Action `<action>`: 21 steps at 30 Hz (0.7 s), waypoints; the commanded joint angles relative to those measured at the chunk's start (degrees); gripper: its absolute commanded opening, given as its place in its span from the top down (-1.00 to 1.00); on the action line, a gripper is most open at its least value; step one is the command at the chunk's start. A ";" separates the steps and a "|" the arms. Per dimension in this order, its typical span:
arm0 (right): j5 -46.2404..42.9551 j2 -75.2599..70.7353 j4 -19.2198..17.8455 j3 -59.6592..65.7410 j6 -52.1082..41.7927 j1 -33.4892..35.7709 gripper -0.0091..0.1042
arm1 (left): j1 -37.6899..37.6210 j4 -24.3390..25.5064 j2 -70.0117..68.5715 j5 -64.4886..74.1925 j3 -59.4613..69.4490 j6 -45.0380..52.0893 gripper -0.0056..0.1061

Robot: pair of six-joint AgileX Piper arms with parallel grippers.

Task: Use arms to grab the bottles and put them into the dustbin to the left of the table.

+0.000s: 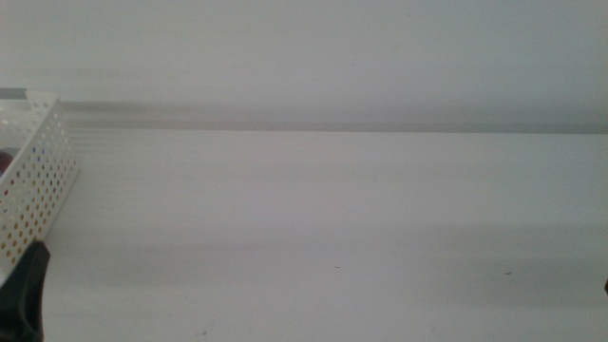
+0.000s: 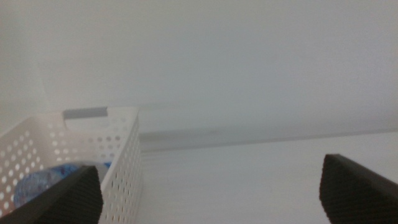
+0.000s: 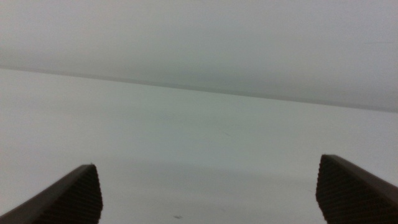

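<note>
The white perforated dustbin [image 1: 38,171] stands at the table's left edge and also shows in the left wrist view [image 2: 121,162]. Inside it I see the blue label of the water bottle [image 2: 37,183], and a dark red patch, likely the soda can [image 1: 5,160]. The orange juice bottle is not in view. My left gripper [image 1: 24,290] is moving, raised, at the near left, just in front of the dustbin; in its wrist view its jaws [image 2: 210,165] stand wide open and empty. My right gripper [image 3: 208,163] is open and empty over bare table.
The white table [image 1: 332,218] runs wide to the white wall at the back. A sliver of the right gripper shows at the picture's right edge [image 1: 605,285]. No bottle stands on the tabletop in view.
</note>
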 commanded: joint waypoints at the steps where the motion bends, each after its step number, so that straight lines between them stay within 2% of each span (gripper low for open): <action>1: -0.89 -3.95 -3.29 3.08 -0.54 -1.08 -0.78 | 0.66 -1.08 -3.18 -1.13 2.74 -0.30 -0.78; 3: -0.89 -7.09 -4.36 5.10 -0.54 -1.79 -0.78 | 0.66 -1.99 -5.73 -1.13 4.79 -0.30 -0.78; 8: -1.52 -13.24 -3.86 10.07 -0.54 -2.12 -0.78 | 0.66 -2.86 -10.20 4.55 7.03 0.28 -0.78; 21: -2.80 -13.13 -2.47 11.14 -0.54 -2.12 -0.78 | 1.20 -2.73 -10.09 6.14 7.03 0.66 -0.78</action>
